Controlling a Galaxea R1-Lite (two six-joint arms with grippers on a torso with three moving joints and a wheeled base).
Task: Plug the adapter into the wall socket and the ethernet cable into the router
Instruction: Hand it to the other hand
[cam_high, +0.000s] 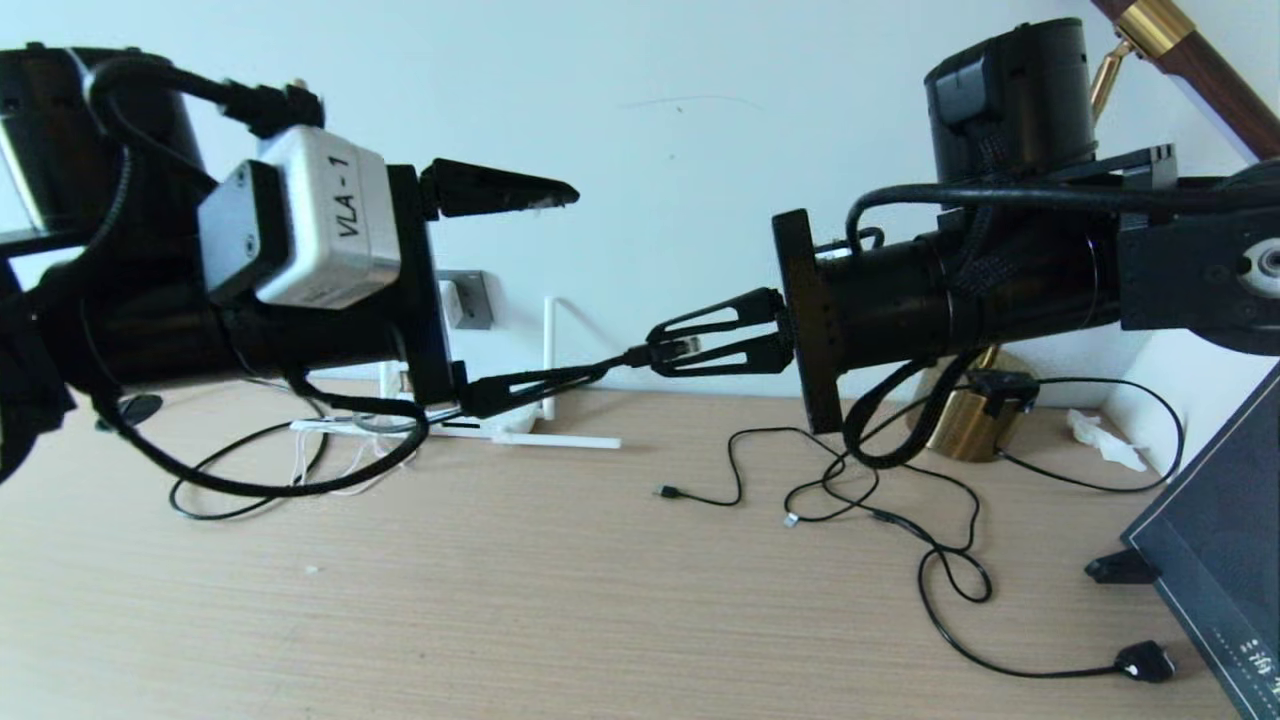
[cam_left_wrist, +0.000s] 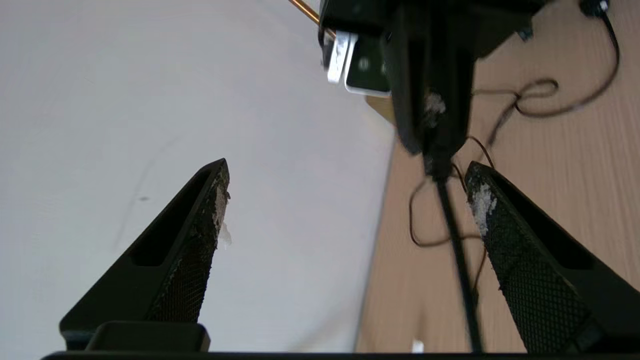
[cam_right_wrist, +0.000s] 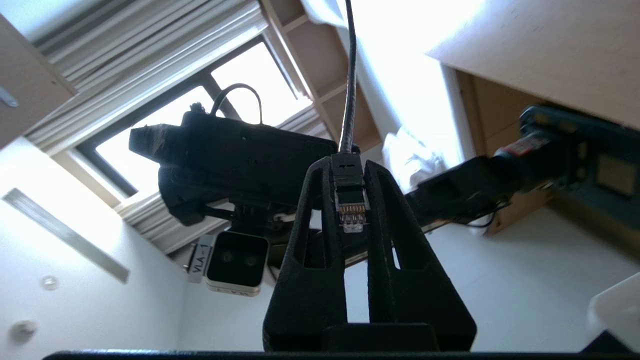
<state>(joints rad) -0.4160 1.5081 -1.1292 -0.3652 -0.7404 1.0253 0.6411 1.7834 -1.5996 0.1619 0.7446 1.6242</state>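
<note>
Across the middle of the head view, the black left gripper (cam_high: 545, 290) stands with its fingers wide apart and empty, while the black right gripper (cam_high: 690, 345) at centre is clamped on the clear-tipped plug of the long black ethernet cable (cam_high: 610, 368). The cable looks light and limp and would likely sag and tug. The small hard plug (cam_right_wrist: 348, 200), pinched by its sides, seems the right hold.

Black ethernet cable (cam_high: 668, 351) clear-tipped plug pinched level above the desk.
</note>
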